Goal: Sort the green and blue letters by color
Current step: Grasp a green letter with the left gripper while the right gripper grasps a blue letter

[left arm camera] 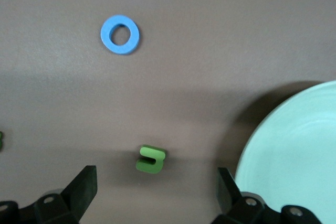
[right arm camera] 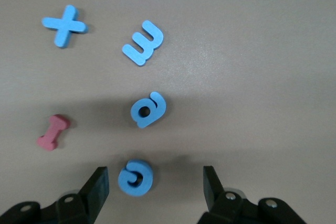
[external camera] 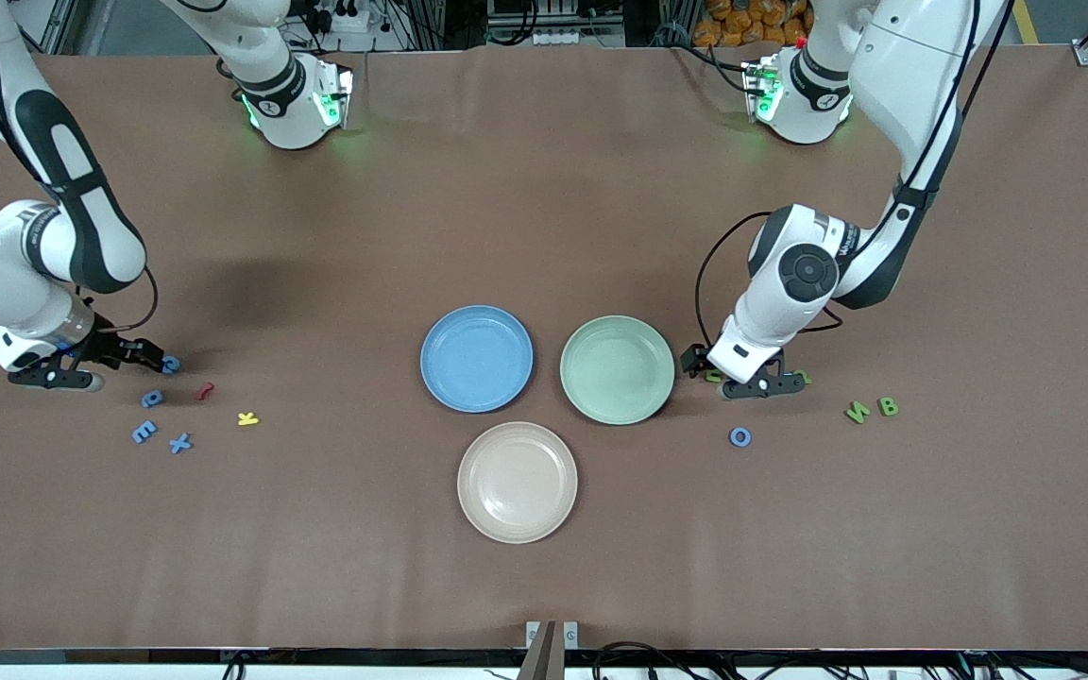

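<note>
The right gripper (external camera: 105, 364) was low over the table toward the right arm's end, its jaws apart with a gap on either side of the blue C (right arm camera: 135, 178), which lay flat on the cloth between the two fingers (right arm camera: 96, 192) and touched neither. Just out from the jaws lay the blue P (right arm camera: 148, 109), and further out the blue E (right arm camera: 143, 42) and blue X (right arm camera: 63, 25), all flat and apart from one another. The red letter (right arm camera: 52, 132) lay to one side of the jaws, near the P, and the yellow K (external camera: 247, 418) lay toward the plates from that cluster.

The left gripper (external camera: 759, 382) was low over the table just beside the green plate (external camera: 617, 369), toward the left arm's end. Its jaws stood fully apart and held nothing. A small green letter (left arm camera: 150, 159) lay on the cloth in the gap between the fingers (left arm camera: 81, 190), nearer the middle than either tip and clear of both. Straight out from the jaws lay the blue ring letter (left arm camera: 120, 34), well apart from the green one. A second green letter (external camera: 801, 378) peeped out beside the gripper, and the green N (external camera: 857, 412) and green B (external camera: 888, 407) lay side by side further toward the left arm's end.

The blue plate (external camera: 476, 358) sat beside the green one, and the beige plate (external camera: 517, 482) nearer the front camera than both; all three held no letters
</note>
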`<state>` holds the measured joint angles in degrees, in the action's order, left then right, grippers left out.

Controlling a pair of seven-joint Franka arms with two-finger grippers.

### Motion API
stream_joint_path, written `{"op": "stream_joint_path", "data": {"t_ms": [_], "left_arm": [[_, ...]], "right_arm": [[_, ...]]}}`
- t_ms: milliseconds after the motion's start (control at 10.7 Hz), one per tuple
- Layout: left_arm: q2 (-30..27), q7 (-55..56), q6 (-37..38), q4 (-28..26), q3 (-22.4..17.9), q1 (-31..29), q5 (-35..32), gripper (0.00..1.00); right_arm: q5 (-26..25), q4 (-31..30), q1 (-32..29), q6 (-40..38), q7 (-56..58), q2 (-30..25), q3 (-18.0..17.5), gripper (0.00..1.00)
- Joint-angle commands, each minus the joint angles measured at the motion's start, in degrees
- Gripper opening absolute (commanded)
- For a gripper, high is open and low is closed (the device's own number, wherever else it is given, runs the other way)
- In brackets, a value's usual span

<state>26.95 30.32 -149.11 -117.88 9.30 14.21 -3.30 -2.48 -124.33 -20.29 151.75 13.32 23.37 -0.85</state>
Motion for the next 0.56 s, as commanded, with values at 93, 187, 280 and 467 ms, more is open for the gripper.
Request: {"op": "stream_joint_path", "data": {"t_ms": [93,187,280,467], "left_arm": [[0.4,0.1,-1.2,-1.8,-0.4,0.4,-6.5,1.0],[0.8,0.0,-1.8,-1.8,-0.4,0.3,-6.5,1.0],[1.4,0.0,-2.9,-1.9,-0.4,0.2,-6.5,1.0],[2.8,-0.1,-4.3,-1.7,-0.3,-0.2,-6.5,1.0]], "right_arm": [[0.3,-0.7,0.0,3.1,-0.2,2.3,-0.2,0.8],[0.3,-0.9,0.3,3.1,-0.9,2.3,-0.2,0.81],[0.3,-1.1,0.4,3.1,-2.3,2.2,-0.2,0.81],[0.3,-2.1,1.0,3.2,-3.6,1.9,-0.2,0.81]]}}
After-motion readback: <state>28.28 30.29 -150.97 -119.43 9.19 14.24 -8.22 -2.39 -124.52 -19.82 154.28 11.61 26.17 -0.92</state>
